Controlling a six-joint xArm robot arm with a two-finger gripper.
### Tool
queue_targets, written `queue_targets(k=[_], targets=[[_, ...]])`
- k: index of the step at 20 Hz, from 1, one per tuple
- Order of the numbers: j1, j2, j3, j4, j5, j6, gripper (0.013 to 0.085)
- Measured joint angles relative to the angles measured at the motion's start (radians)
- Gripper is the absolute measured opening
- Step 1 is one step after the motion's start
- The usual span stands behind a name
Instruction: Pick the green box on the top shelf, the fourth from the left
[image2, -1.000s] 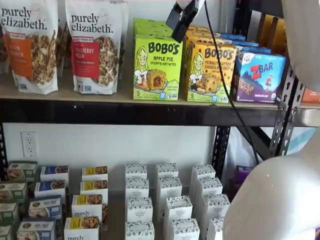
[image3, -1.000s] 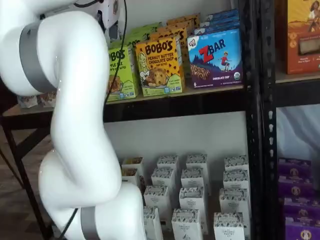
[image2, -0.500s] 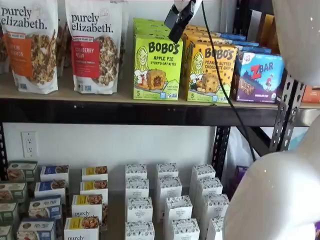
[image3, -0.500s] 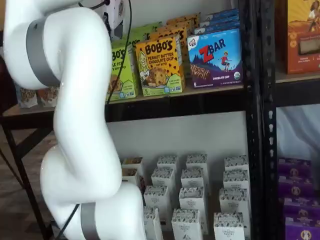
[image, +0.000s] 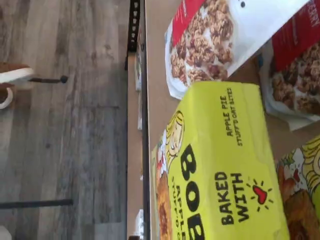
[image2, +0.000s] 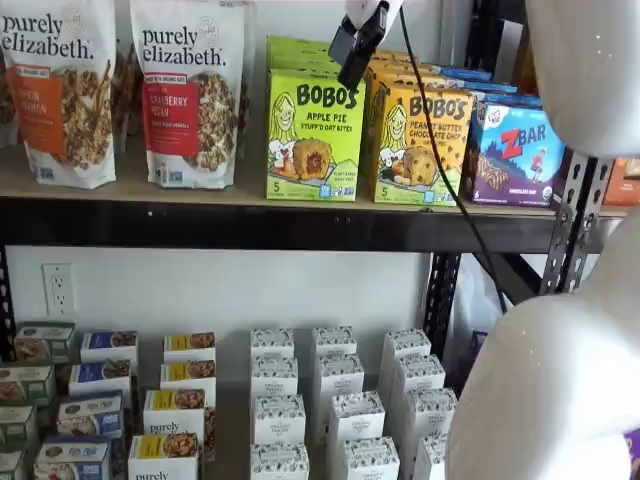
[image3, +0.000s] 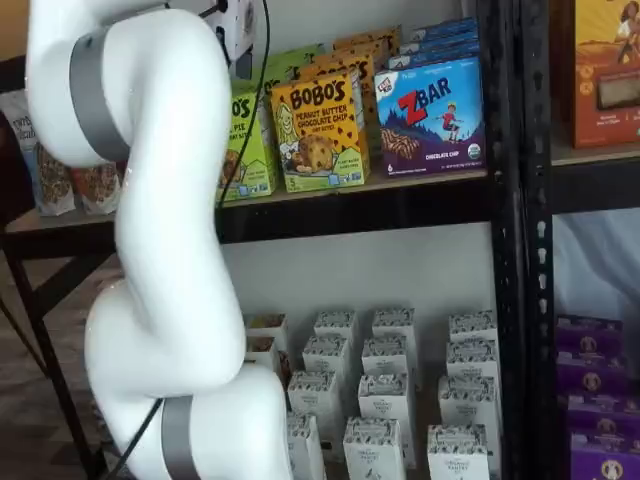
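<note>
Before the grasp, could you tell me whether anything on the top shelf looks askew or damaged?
Nothing stands out: the green box stands upright and square on the top shelf, intact, beside the orange Bobo's box; the gripper hangs above it.

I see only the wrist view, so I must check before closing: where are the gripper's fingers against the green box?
Observer: In a shelf view the gripper hangs from the top edge, before the upper right corner of the green box; open or shut, I cannot tell.
Operator: Is the box lifted?
Observer: No, it stands upright on the top shelf.
Operator: What stands beyond it?
Observer: An orange Bobo's box, close beside it.
</note>
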Motion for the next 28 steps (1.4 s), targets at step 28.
queue_targets(k=[28], targets=[[0.045,0.070,-0.036,-0.078,0.048,0.021,0.0850]])
